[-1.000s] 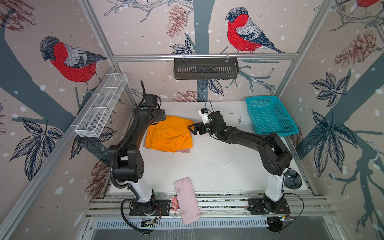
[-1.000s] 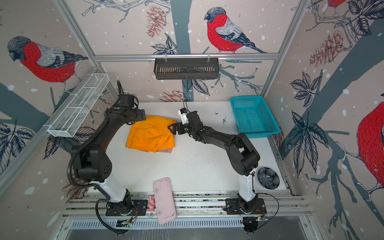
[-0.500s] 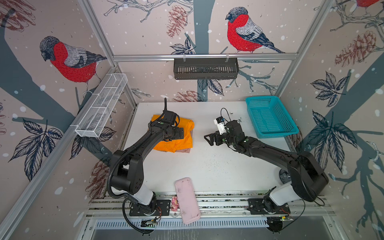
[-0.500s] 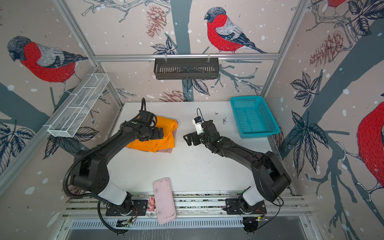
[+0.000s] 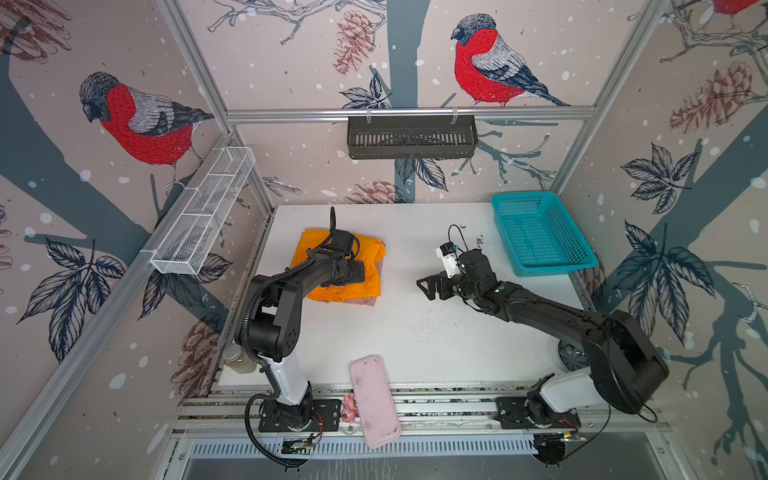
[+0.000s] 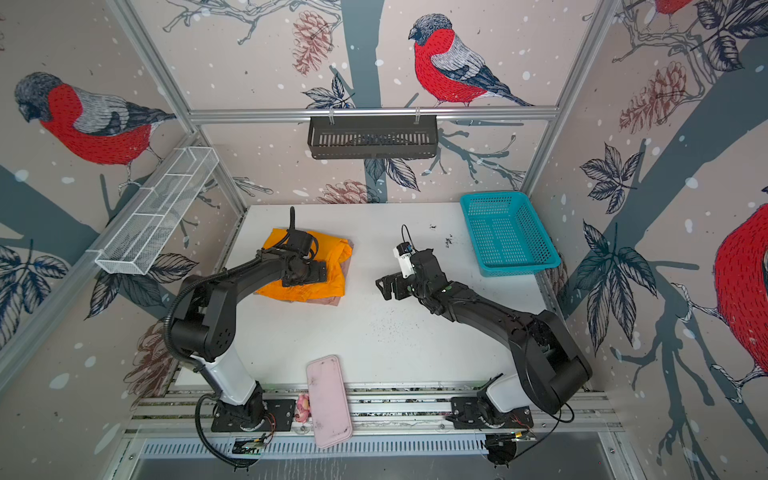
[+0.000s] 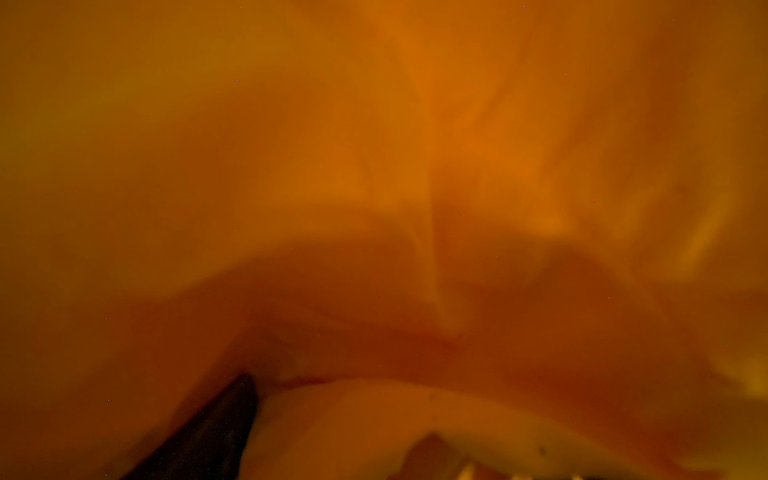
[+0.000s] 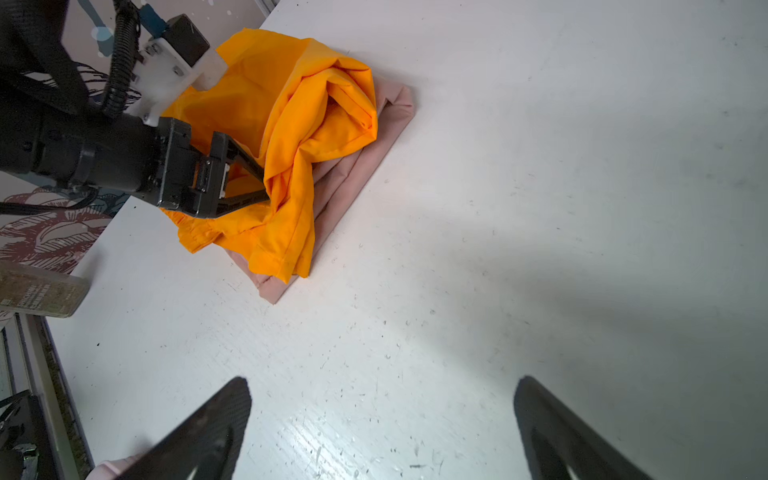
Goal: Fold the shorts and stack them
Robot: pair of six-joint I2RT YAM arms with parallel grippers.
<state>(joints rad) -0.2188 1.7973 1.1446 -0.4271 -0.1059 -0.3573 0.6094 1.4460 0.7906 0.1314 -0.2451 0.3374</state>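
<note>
The orange shorts [image 5: 309,253] [image 6: 276,245] lie bunched and folded on the pink shorts [image 5: 365,300] [image 6: 328,300], left of the table's middle. Only a pink edge shows beneath [image 8: 361,166]. My left gripper [image 5: 357,272] [image 6: 320,276] [image 8: 266,187] is low over the orange cloth, open, its fingertips pushed into a fold. Orange cloth [image 7: 374,166] fills the left wrist view, with one finger [image 7: 216,432] showing. My right gripper [image 5: 426,286] [image 6: 384,286] [image 8: 382,386] is open over bare table, to the right of the stack, holding nothing.
A teal mesh basket [image 5: 540,232] stands at the back right. A pink oblong tray [image 5: 374,401] overhangs the front edge. A small jar [image 5: 239,359] sits at the front left corner. A black rack [image 5: 411,137] and a white wire shelf [image 5: 203,212] hang on the walls.
The left gripper swung from the stack's far left edge across onto the orange shorts. The right gripper drew back from the shorts to the table's middle. Both stayed open.
</note>
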